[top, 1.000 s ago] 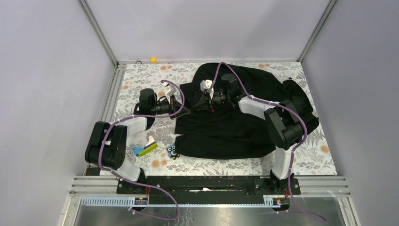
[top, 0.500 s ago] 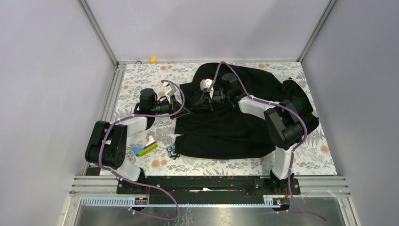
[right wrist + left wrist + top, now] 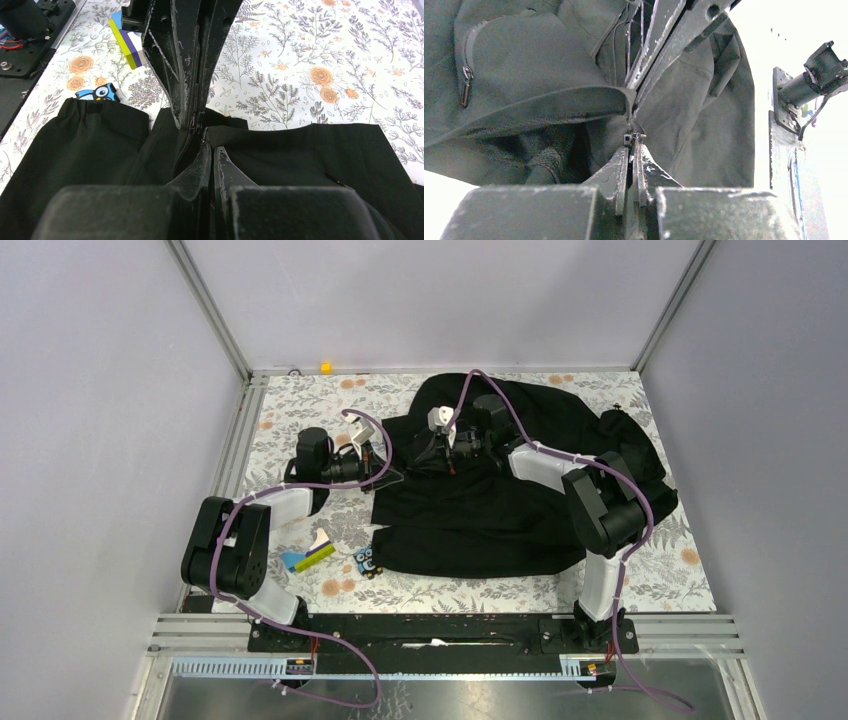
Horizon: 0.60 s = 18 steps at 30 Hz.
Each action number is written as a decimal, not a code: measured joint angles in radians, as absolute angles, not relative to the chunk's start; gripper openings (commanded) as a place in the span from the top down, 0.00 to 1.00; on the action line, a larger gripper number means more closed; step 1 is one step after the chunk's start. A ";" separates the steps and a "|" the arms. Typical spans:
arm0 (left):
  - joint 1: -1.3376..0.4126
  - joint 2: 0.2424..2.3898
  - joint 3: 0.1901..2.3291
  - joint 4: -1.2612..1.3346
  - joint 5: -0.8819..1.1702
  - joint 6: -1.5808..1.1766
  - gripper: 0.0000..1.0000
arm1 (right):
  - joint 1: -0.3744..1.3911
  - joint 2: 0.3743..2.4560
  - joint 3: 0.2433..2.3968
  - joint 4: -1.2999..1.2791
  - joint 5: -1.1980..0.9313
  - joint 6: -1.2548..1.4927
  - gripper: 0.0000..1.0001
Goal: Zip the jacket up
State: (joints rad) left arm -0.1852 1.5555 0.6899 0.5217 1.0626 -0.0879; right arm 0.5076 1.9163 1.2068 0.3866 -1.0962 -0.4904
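Observation:
The black jacket (image 3: 500,510) lies spread over the middle and right of the floral table. My left gripper (image 3: 388,472) is at its left edge, shut on the bottom end of the front zipper (image 3: 631,136), where a small metal piece shows at the fingertips (image 3: 621,160). My right gripper (image 3: 447,452) faces it from close by and is shut on the zipper line (image 3: 192,131) of the jacket (image 3: 310,155). Its fingers (image 3: 664,40) fill the top of the left wrist view. The left gripper's fingers (image 3: 165,45) fill the top of the right wrist view. The fabric (image 3: 524,65) bunches between them.
A blue owl figure (image 3: 367,561), a yellow-and-blue block (image 3: 308,557) and a white scrap (image 3: 320,539) lie near the jacket's near-left corner. An orange object (image 3: 326,368) sits at the back rail. Metal frame rails border the table.
My right gripper has crept slightly toward the far side along the jacket. The left gripper has stayed in place, still shut.

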 measured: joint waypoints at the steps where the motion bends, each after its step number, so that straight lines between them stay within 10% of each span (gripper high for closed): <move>1: -0.183 1.556 0.690 0.533 1.066 -0.096 1.00 | 0.508 1.916 1.207 0.383 -1.100 -0.495 1.00; 18: -0.170 1.580 0.690 0.589 1.091 -0.141 1.00 | 0.509 1.917 1.189 0.447 -1.111 -0.454 1.00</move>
